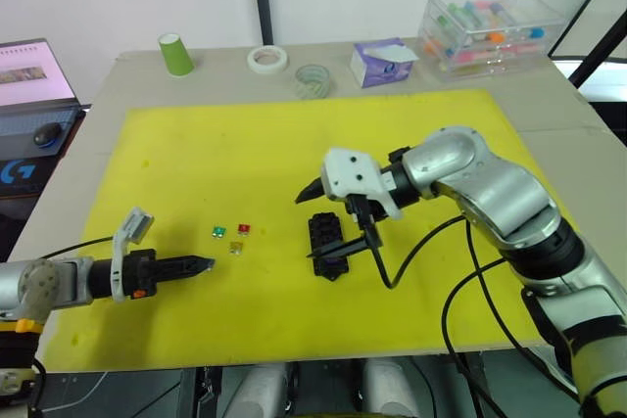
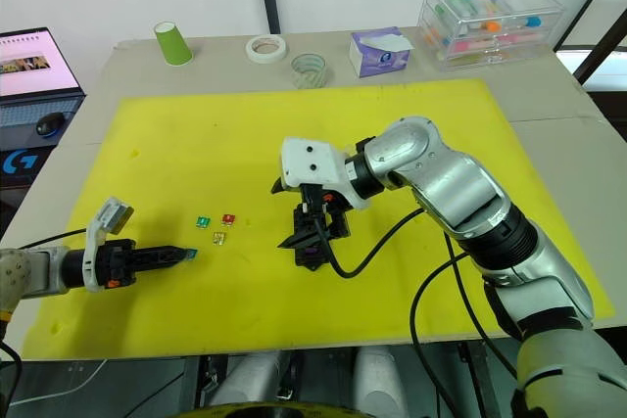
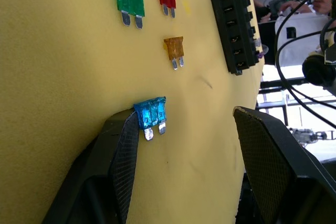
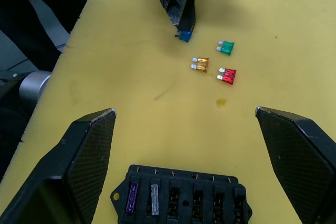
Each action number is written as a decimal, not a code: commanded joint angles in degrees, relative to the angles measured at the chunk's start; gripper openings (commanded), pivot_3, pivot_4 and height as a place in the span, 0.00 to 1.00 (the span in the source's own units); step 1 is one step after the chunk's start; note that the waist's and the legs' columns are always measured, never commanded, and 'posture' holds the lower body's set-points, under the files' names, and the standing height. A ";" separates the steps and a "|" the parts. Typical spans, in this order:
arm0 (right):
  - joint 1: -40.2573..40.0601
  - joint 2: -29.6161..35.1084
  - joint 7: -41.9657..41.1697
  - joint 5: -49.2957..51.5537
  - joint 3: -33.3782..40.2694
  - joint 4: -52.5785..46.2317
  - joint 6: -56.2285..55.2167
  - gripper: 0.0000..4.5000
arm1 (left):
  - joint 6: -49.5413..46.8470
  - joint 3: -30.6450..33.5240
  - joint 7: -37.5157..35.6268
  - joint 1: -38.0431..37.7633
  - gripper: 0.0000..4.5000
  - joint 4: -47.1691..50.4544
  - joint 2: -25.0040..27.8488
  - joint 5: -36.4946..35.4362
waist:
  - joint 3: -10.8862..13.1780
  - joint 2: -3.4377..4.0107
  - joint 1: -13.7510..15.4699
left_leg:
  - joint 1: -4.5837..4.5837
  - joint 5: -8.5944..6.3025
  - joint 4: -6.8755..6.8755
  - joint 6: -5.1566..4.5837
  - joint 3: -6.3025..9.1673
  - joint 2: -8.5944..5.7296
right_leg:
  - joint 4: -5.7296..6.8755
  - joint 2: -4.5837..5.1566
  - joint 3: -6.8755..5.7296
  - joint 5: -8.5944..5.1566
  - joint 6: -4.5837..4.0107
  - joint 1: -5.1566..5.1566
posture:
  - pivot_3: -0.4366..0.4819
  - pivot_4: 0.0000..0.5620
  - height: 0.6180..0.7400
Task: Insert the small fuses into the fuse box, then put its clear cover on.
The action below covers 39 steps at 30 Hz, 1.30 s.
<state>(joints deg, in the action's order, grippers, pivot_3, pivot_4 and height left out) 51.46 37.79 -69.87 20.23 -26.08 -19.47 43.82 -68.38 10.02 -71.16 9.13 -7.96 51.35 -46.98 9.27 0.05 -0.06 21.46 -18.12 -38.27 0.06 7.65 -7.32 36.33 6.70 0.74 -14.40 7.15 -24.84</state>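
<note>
- We find the left gripper (image 3: 184,145) low on the mat (image 1: 294,129), its fingers spread wide. The teal fuse (image 3: 150,115) rests against the inner face of one finger (image 3: 123,153); the other finger stands well apart from it, so nothing is clamped.
- In the left eye view the left gripper sits at lower left and the fuse box (image 1: 327,242) lies at centre, to its right. The green fuse (image 1: 218,232), red fuse (image 1: 243,229) and yellow fuse (image 1: 236,248) lie between them, loose on the mat.
- The box's long axis runs toward the lower edge of the frame, roughly crosswise to the left fingers.
- The right gripper (image 4: 186,129) hangs just above the box, fingers wide apart and empty. In its wrist view two end slots hold the purple fuse (image 4: 132,198) and grey fuse (image 4: 154,199); the other slots look vacant.
- We judge the left arm nearer the loose fuses, the right nearer the box.
- We cannot locate the cover.
</note>
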 commanded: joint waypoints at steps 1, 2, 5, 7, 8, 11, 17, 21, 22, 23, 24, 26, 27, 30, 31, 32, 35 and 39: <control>0.50 -0.35 -0.07 -0.31 0.54 -1.06 -1.09 1.00 | 0.07 -1.19 0.09 -1.43 0.57 -0.52 0.64 1.04 | 0.00 0.00 -0.23 | 0.00 0.00 0.00 0.00 0.00 0.00 | 0.00 0.00 0.00 0.00 0.00 0.00 | 0.48 0.27 1.00; 0.53 -0.37 -0.09 -0.42 0.46 -0.97 -1.22 1.00 | 0.24 -1.14 0.02 -1.57 0.52 -0.62 0.70 1.09 | 0.00 0.00 -0.43 | 0.00 0.00 0.01 0.00 0.00 0.00 | 0.00 0.00 0.00 0.00 0.00 0.00 | 0.48 0.27 1.00; 0.57 -0.42 -0.25 -0.65 0.42 -0.86 -1.50 1.00 | 0.44 -1.07 -0.03 -1.89 0.29 -0.51 0.87 1.14 | 0.00 0.00 -0.77 | 0.01 0.00 0.02 0.00 0.00 0.00 | 0.00 0.00 0.00 0.00 0.00 -0.03 | 0.48 0.27 1.00; 0.56 -0.49 -0.33 -0.80 0.44 -0.83 -1.57 1.00 | 0.43 -1.02 0.03 -1.98 0.22 -0.40 0.89 1.20 | 0.00 0.00 -0.79 | 0.01 0.00 0.04 0.00 -0.01 0.00 | 0.00 0.00 0.00 0.00 0.00 -0.06 | 0.48 0.27 1.00; 0.52 -0.48 -0.39 -0.86 0.47 -0.85 -1.62 1.00 | 0.39 -0.97 0.09 -2.04 0.22 -0.30 0.88 1.18 | 0.00 0.00 -0.80 | 0.01 0.00 0.04 0.00 -0.01 0.00 | 0.00 0.00 0.00 0.00 0.00 -0.06 | 0.48 0.27 1.00; 0.56 -0.57 -0.39 -1.00 0.49 -0.86 -1.68 1.00 | 0.36 -0.80 0.36 -2.19 0.22 -0.16 0.91 1.21 | 0.00 0.00 -0.79 | 0.01 0.00 0.04 0.00 -0.01 0.01 | 0.00 0.00 0.00 0.00 0.00 -0.06 | 0.48 0.27 1.00; 0.75 -0.92 -0.25 -1.23 0.35 -0.72 -1.79 1.00 | 0.41 -0.18 1.06 -2.49 0.09 0.04 0.79 1.14 | 0.00 0.00 -0.80 | 0.01 0.00 0.04 0.00 -0.01 0.01 | 0.00 0.00 0.01 0.00 0.00 -0.06 | 0.48 0.27 1.00; 0.81 -1.12 -0.27 -1.48 0.31 -0.62 -1.89 1.00 | 0.77 0.08 0.96 -3.06 0.01 0.19 1.05 1.25 | 0.00 0.00 -0.81 | 0.01 0.00 0.04 0.00 -0.01 0.01 | 0.00 -0.01 0.00 0.00 0.00 -0.06 | 0.48 0.27 1.00; 0.78 -1.15 -0.31 -1.52 0.33 -0.61 -1.93 1.00 | 0.92 0.16 0.88 -3.26 0.01 0.20 1.12 1.26 | 0.00 0.00 -0.80 | 0.01 0.00 0.04 0.00 -0.01 0.01 | 0.00 -0.01 0.00 0.00 0.00 -0.06 | 0.48 0.27 1.00; 0.75 -1.18 -0.33 -1.54 0.34 -0.60 -1.95 1.00 | 1.06 0.21 0.83 -3.40 0.01 0.21 1.17 1.24 | 0.00 0.00 -0.80 | 0.01 0.00 0.04 0.00 -0.02 0.01 | 0.00 -0.01 0.01 0.00 0.00 -0.06 | 0.48 0.27 1.00; 0.74 -1.19 -0.33 -1.59 0.33 -0.59 -1.98 1.00 | 1.25 0.25 0.86 -3.48 0.01 0.21 1.17 1.26 | 0.00 0.00 -0.80 | 0.01 0.00 0.05 0.00 -0.02 0.01 | 0.00 -0.01 0.01 0.00 0.00 -0.07 | 0.48 0.27 1.00; 0.71 -1.15 -0.36 -1.65 0.33 -0.57 -2.05 1.00 | 1.53 0.37 0.92 -3.55 0.01 0.25 1.10 1.23 | 0.00 0.00 -0.85 | 0.01 0.00 0.05 0.00 -0.02 0.02 | 0.00 -0.02 0.01 0.00 0.00 -0.08 | 0.48 0.27 1.00; 0.70 -1.14 -0.35 -1.64 0.37 -0.58 -2.01 1.00 | 1.60 0.56 0.90 -3.64 0.01 0.41 1.09 1.08 | 0.00 0.00 -0.86 | 0.01 0.00 0.05 0.00 -0.02 0.02 | 0.00 -0.02 0.01 0.00 0.00 -0.08 | 0.48 0.27 1.00; 0.70 -1.11 -0.28 -1.61 0.48 -0.63 -1.91 1.00 | 1.93 1.08 0.95 -3.82 0.01 0.84 0.99 0.75 | 0.00 0.00 -0.86 | 0.01 0.00 0.05 0.00 -0.02 0.02 | 0.00 -0.02 0.01 0.00 0.00 -0.08 | 0.48 0.27 1.00; 0.67 -0.91 -0.28 -1.57 0.69 -0.73 -1.85 1.00 | 1.98 2.05 1.55 -3.51 0.01 1.12 0.81 0.38 | 0.00 0.00 -0.86 | 0.01 0.00 0.05 0.00 -0.02 0.02 | 0.00 -0.02 0.01 0.00 0.00 -0.08 | 0.48 0.27 1.00; 0.65 -0.77 -0.27 -1.54 0.84 -0.80 -1.80 1.00 | 2.01 2.77 2.02 -3.30 0.01 1.33 0.69 0.09 | 0.00 0.00 -0.84 | 0.01 0.00 0.05 0.00 -0.02 0.02 | 0.00 -0.02 0.01 0.00 0.00 -0.08 | 0.48 0.27 1.00; 0.72 -0.04 0.02 -0.28 2.78 -1.23 -0.18 1.00 | 1.27 6.63 3.47 -1.77 0.01 5.23 0.89 -2.79 | 0.01 -0.02 -0.83 | 0.02 0.00 0.05 0.00 -0.02 0.03 | 0.00 -0.02 0.01 0.00 0.00 -0.08 | 0.48 0.27 1.00; 1.51 0.70 1.06 4.38 7.73 -1.68 6.59 1.00 | 2.32 10.13 5.86 2.67 0.01 15.24 -0.72 -7.74 | 0.03 -0.11 -0.29 | 0.10 0.00 0.00 0.00 0.02 0.02 | -0.01 0.01 0.02 0.00 0.00 -0.07 | 0.48 0.27 1.00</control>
<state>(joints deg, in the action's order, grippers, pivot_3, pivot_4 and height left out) 51.57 37.93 -69.36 21.97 -22.04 -19.48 47.88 -66.88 17.67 -66.05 9.93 2.74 51.10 -51.53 9.29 -0.06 -0.35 21.54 -18.12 -38.28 0.06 7.68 -7.31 36.31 6.73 0.76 -14.40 7.15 -24.87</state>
